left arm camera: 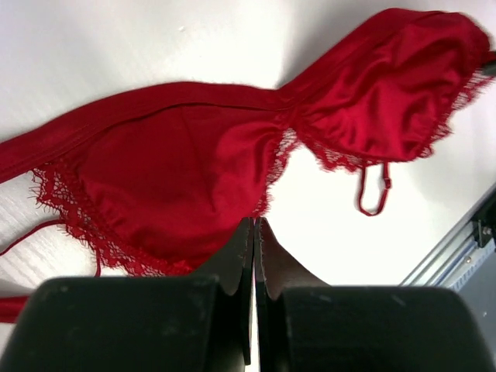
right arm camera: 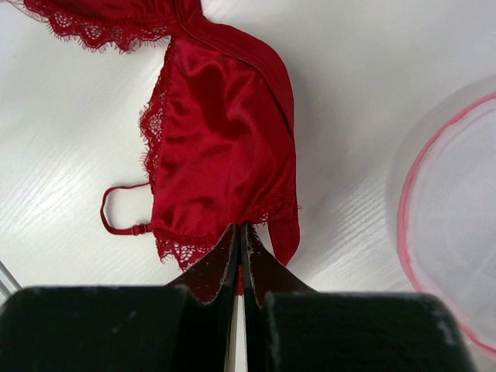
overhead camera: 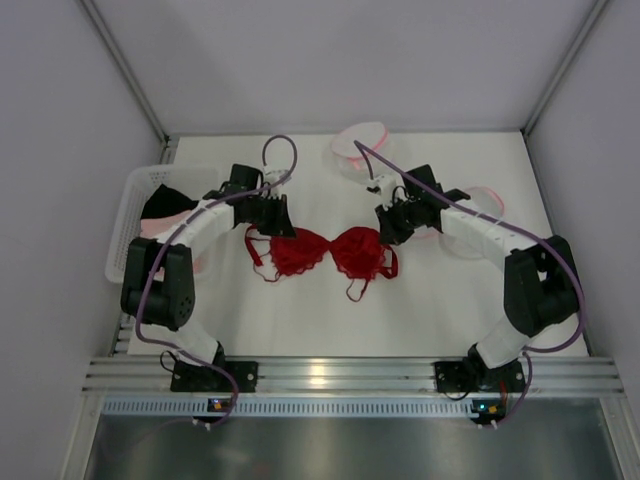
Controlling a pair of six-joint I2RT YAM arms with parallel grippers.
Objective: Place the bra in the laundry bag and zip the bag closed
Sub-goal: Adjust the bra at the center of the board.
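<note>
Bra position: the bra (overhead camera: 322, 255) is laid flat on the table (overhead camera: 300, 320), in the middle, between the two arms and outside every bag.
Long axis: it runs from left to right, one cup toward each arm; the straps are spread at the near side.
Left gripper: the left gripper (overhead camera: 274, 216) is seen with its fingers pressed together above the left cup (left arm camera: 178, 186), empty. No fabric appears to be nipped, and the slit itself is dark.
Right gripper: the right gripper (overhead camera: 391, 226) is closed on the hem of the right cup (right arm camera: 225, 139), and a thread of red is seen between the fingers.
Decisive relation: the left cup is not held by its own arm, so the garment is not judged ready to be lifted as one span.
Laundry bag: a white mesh laundry bag (overhead camera: 478, 200) with a pink rim lies just beside the right arm, partly under it, so it is nearer to the right gripper. Nothing red is seen in it, and the state of the zip cannot be told.
Second bag: a second laundry bag (overhead camera: 358, 146) lies at the far edge.
Basket: the white basket (overhead camera: 128, 205) at the left holds dark and pink garments.
</note>
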